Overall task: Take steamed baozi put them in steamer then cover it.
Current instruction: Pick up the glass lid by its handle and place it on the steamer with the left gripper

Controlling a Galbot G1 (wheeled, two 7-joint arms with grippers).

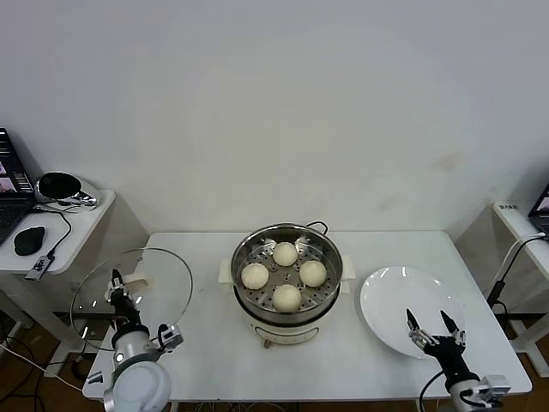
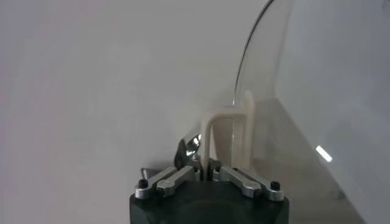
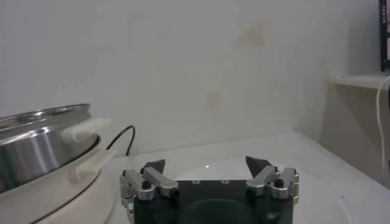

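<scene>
Four cream-white baozi [image 1: 286, 253] sit on the perforated tray inside the steel steamer [image 1: 245, 249] at the middle of the white table. My left gripper [image 1: 117, 288] is shut on the cream handle [image 2: 226, 131] of the clear glass cover [image 1: 159, 275] and holds it raised and tilted at the table's left end, apart from the steamer. The cover's glass [image 2: 262, 67] stands on edge in the left wrist view. My right gripper [image 1: 435, 327] is open and empty over the near part of the white plate [image 1: 390, 300]. The steamer's side [image 3: 36, 143] shows in the right wrist view.
A side table [image 1: 81, 225] at the left holds a laptop, a mouse [image 1: 29, 240] and a shiny silver rounded object. A black cord [image 3: 122, 137] runs behind the steamer. Another shelf [image 1: 519, 219] stands at the right. The table's front edge is near both arms.
</scene>
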